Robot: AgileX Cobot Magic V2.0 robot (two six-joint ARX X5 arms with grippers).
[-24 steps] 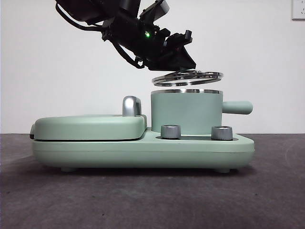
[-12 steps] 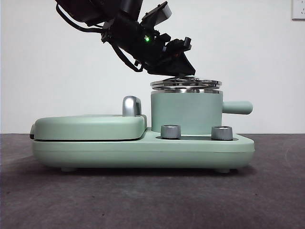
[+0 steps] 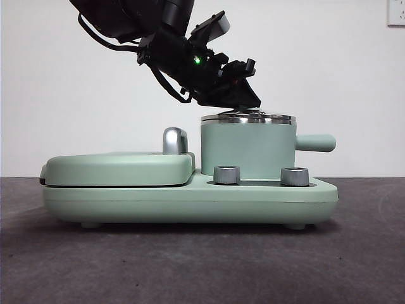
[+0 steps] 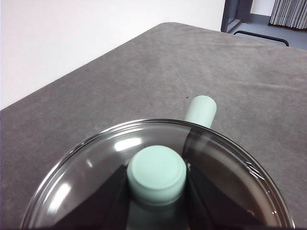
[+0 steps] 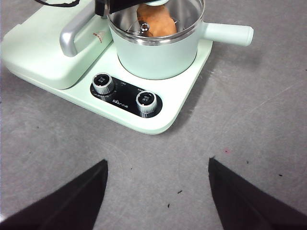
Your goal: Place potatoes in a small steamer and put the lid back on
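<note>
While a second ago the lid [image 3: 248, 118] hung tilted above the small steamer [image 3: 247, 149], it now sits on the rim, left gripper [image 4: 156, 184] jaws clamping its knob; right gripper [image 5: 158, 191] jaws spread wide, holding nothing; potatoes [image 5: 156, 21] inside.

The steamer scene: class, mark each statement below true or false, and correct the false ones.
1. The lid rests level on the small steamer. True.
2. The left tool grips the lid's knob. True.
3. The potato lies on the table beside the appliance. False: it sits inside the steamer.
4. The right tool holds the lid. False: it hangs open and empty above the table.
5. Two dials sit on the base in front of the steamer. True.
</note>
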